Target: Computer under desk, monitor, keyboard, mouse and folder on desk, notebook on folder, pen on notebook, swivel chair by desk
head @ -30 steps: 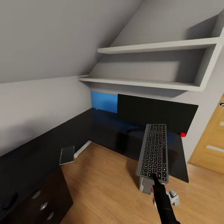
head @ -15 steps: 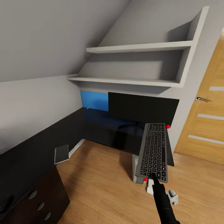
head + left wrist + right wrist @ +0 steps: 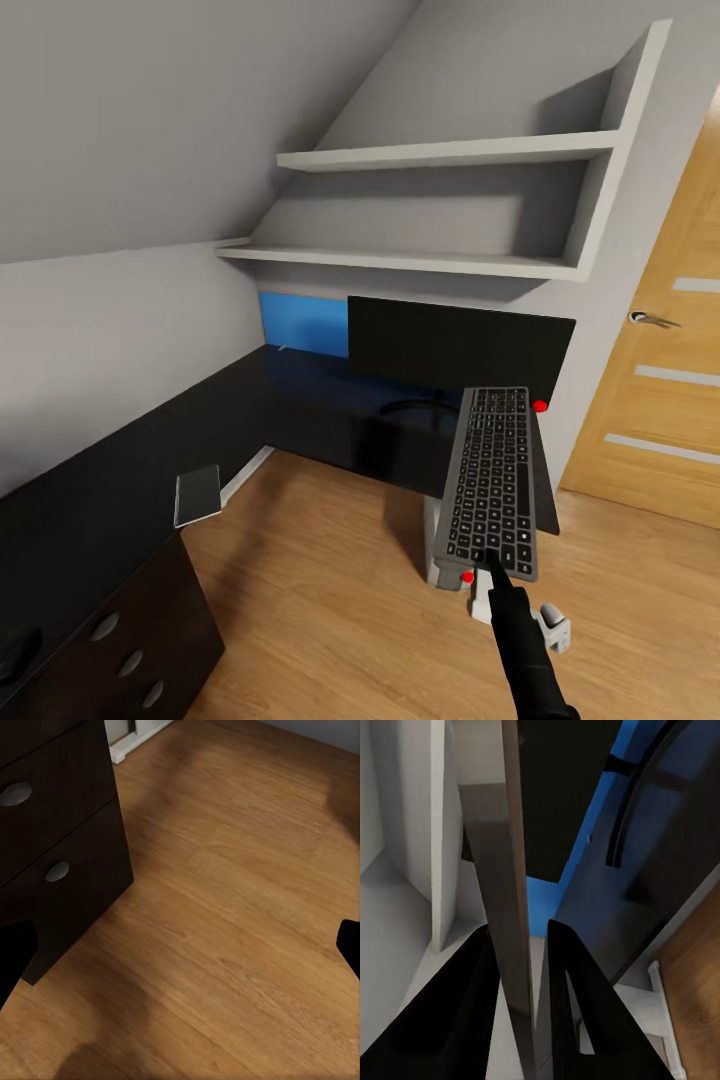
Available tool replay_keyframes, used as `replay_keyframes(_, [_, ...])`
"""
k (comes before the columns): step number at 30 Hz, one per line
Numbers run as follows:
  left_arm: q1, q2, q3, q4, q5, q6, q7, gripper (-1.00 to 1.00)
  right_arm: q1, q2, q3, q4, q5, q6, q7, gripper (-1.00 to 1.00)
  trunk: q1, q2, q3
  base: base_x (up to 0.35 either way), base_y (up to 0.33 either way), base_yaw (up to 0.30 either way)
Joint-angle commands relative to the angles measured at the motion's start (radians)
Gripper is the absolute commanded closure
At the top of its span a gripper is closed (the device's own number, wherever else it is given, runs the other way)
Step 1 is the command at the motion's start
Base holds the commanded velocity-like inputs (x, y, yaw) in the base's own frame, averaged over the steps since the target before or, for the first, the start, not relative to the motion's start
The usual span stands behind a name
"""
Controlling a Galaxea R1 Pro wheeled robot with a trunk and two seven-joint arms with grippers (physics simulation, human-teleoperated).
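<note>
My right gripper (image 3: 492, 566) is shut on the near end of the grey keyboard (image 3: 490, 480), which hangs in the air, tilted, over the right end of the black desk (image 3: 320, 415). In the right wrist view the keyboard (image 3: 512, 907) runs edge-on between both fingers (image 3: 577, 1005). The black monitor (image 3: 460, 348) stands on the desk against the wall, behind the keyboard. A grey computer tower (image 3: 436, 555) stands on the floor under the desk's edge. A thin grey notebook-like slab (image 3: 198, 494) lies on the desk's left wing. My left gripper (image 3: 180, 952) is open above the wood floor.
White shelves (image 3: 440, 262) hang above the desk under a sloped ceiling. A wooden door (image 3: 660, 380) is at the right. A dark drawer unit (image 3: 52, 847) stands under the desk's left wing. A blue panel (image 3: 300, 322) sits behind the monitor. A small white object (image 3: 552, 632) lies on the floor.
The head camera swung right a second ago, shifting the whole picture left. Since half a second ago the keyboard has risen and moved slightly forward in my right gripper.
</note>
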Motion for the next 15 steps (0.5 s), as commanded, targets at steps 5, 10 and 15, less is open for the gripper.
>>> replay_keyframes(5, [0.000, -0.001, 0.003, -0.001, 0.000, -0.003, 0.000, -1.00, 0.000, -0.002, -0.005, -0.004, -0.013, -0.004, 0.005, 1.00, 0.000, -0.001, -0.001, 0.000, 0.000, 0.000])
replay_keyframes(10, [0.000, -0.001, 0.003, -0.001, 0.000, -0.005, 0.001, -1.00, 0.000, -0.001, -0.009, 0.000, -0.013, -0.007, 0.002, 1.00, 0.000, -0.001, -0.001, 0.000, 0.000, -0.151])
replay_keyframes(15, [0.000, -0.001, 0.003, -0.001, 0.000, -0.005, 0.001, -1.00, 0.000, 0.002, -0.009, 0.002, -0.013, -0.015, 0.001, 1.00, 0.000, -0.001, -0.001, 0.000, 0.000, -0.258])
